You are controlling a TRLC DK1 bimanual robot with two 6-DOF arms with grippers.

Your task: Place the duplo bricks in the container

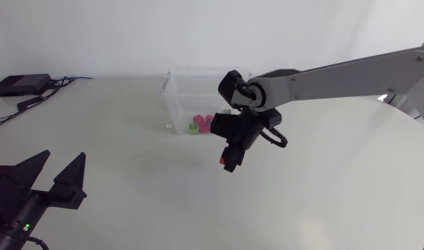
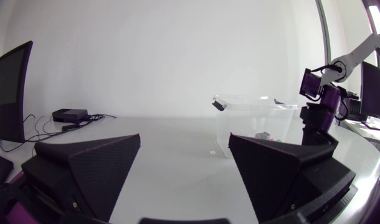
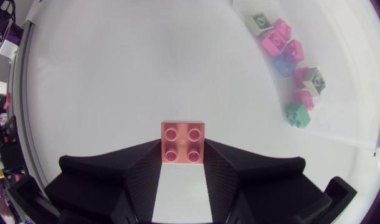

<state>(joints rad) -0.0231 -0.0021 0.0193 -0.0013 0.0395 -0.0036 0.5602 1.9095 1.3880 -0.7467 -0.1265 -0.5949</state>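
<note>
A salmon-pink duplo brick sits clamped between the fingers of my right gripper, which is shut on it. From above, that gripper hangs just in front of the clear plastic container, with the brick showing as a small red spot at its tip. Several bricks in pink, green and blue lie inside the container; the right wrist view also shows these bricks ahead of the gripper. My left gripper stands open and empty at the table's near left corner.
A black box with cables lies at the far left of the table. The left wrist view looks across the table at the container and my right gripper beside it.
</note>
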